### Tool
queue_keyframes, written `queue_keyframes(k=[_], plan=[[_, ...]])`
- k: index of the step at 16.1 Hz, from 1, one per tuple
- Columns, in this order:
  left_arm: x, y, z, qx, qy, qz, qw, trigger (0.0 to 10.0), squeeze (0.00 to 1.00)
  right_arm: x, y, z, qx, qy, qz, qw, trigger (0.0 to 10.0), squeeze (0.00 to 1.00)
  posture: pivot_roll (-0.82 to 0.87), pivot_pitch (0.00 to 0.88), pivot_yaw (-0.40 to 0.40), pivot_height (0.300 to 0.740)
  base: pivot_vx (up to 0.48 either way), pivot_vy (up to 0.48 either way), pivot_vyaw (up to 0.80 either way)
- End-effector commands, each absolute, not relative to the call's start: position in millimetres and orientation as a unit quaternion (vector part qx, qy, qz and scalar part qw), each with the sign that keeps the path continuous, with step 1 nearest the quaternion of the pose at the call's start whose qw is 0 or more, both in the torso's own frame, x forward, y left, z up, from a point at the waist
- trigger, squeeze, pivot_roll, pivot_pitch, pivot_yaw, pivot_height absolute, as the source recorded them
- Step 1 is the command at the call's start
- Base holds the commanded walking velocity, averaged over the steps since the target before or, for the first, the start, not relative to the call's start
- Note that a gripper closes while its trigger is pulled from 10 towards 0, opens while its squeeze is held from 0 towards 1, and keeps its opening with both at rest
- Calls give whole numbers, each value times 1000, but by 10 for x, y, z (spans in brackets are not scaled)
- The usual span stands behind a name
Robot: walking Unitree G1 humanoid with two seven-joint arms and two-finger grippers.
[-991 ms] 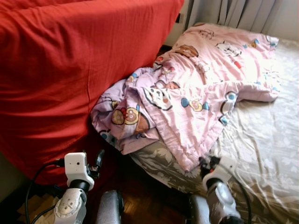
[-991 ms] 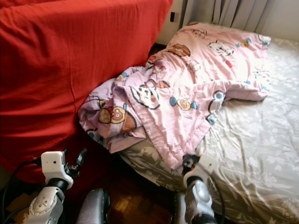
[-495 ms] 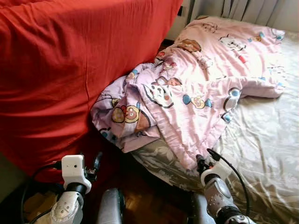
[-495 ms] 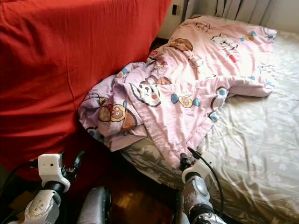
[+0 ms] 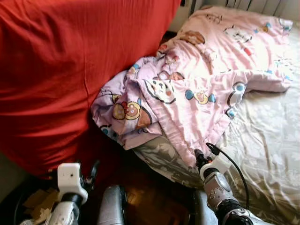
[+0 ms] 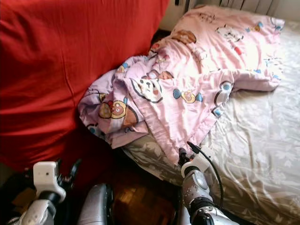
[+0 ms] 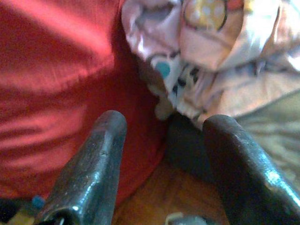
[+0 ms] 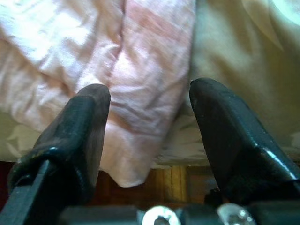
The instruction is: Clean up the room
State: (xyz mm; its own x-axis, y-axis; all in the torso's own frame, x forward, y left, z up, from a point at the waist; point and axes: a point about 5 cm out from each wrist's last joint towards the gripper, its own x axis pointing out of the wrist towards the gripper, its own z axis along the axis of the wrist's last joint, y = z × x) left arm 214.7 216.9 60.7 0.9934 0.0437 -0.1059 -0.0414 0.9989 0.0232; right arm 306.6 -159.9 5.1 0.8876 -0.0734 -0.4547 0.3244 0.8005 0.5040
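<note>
A pink cartoon-print blanket lies crumpled on the bed, bunched toward the bed's near corner and spread out toward its far end; one pointed flap of the blanket hangs over the bed's front edge, above the wooden floor; the bed is covered by a beige floral sheet; a large red cover stands just beside the bed, touching the bunched part of the blanket. The right gripper is at the bed's front edge, its two black fingers spread wide on either side of the hanging flap without closing on it; the left gripper is low beside the bed's corner, near the red cover, its fingers likewise wide apart and holding nothing.
</note>
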Motion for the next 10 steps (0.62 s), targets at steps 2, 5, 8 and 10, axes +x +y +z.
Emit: queue_keyframes(k=[2,5,8,10], plan=[[2083,2169,619,20,60,19,998,10000,0,3043,-1600,16,314,223,-114,916,10000,0,226,236,2,572,0,0,0],[2045,2169,628,21,64,21,998,10000,0,3039,-1589,5,325,229,-113,911,10000,0,235,248,5,572,0,0,0],[2012,2171,641,22,65,22,997,10000,0,3049,-1515,7,333,236,-90,908,10000,0,245,256,6,572,0,0,0],[1992,2178,651,24,68,25,997,10000,0,3092,-1440,52,344,230,-64,908,10000,0,248,257,6,572,0,0,0]])
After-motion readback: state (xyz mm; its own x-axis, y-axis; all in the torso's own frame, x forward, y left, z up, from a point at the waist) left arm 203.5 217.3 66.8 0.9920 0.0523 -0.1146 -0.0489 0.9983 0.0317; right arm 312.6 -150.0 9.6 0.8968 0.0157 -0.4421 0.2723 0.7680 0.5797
